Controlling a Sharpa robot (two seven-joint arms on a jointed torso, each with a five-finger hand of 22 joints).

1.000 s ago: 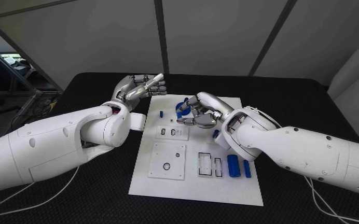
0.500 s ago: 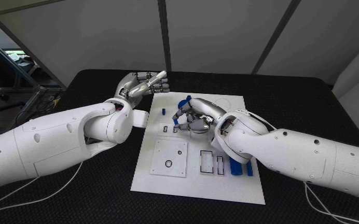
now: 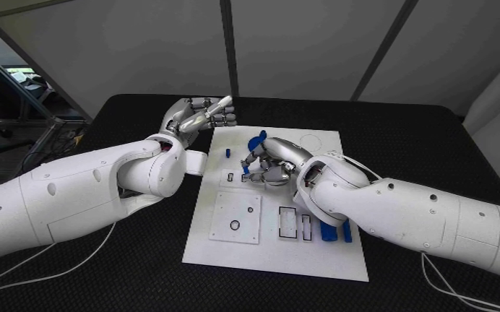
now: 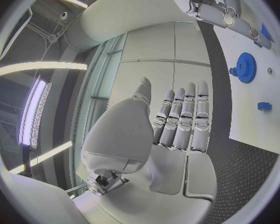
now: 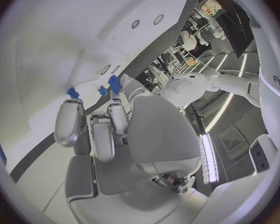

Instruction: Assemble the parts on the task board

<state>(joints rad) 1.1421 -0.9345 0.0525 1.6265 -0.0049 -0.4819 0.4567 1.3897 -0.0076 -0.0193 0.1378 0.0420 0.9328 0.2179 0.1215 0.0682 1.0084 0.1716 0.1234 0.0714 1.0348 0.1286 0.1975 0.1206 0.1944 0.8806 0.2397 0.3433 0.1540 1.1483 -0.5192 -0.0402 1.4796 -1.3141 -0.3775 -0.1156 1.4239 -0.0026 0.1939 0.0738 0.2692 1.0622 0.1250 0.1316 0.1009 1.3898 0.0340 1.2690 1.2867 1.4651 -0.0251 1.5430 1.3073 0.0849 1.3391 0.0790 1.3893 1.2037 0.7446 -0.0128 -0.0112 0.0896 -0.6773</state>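
Observation:
The white task board [image 3: 273, 254] lies in the middle of the table. My right hand [image 3: 273, 162] is curled over the board's far half, and a small blue part [image 3: 247, 170] sits pinched at its fingertips [image 5: 117, 106] just above a slot. The same part [image 5: 115, 83] shows in the right wrist view. A blue gear [image 3: 257, 139] is right beside that hand; it [image 4: 244, 67] looks flat on the board in the left wrist view. A short blue peg [image 3: 227, 153] stands to the left. My left hand [image 3: 198, 117] hovers empty off the board's far left corner, fingers [image 4: 182, 117] straight.
Two long blue parts [image 3: 328, 231] lie on the board's near right, beside narrow slots [image 3: 287, 223]. A square inset plate [image 3: 235, 217] sits at the near left. Black table [image 3: 125, 261] surrounds the board, with grey wall panels behind it.
My right hand has slid a little left over the board and lowered its fingertips with the blue part toward the slot. The left hand has stayed raised in place.

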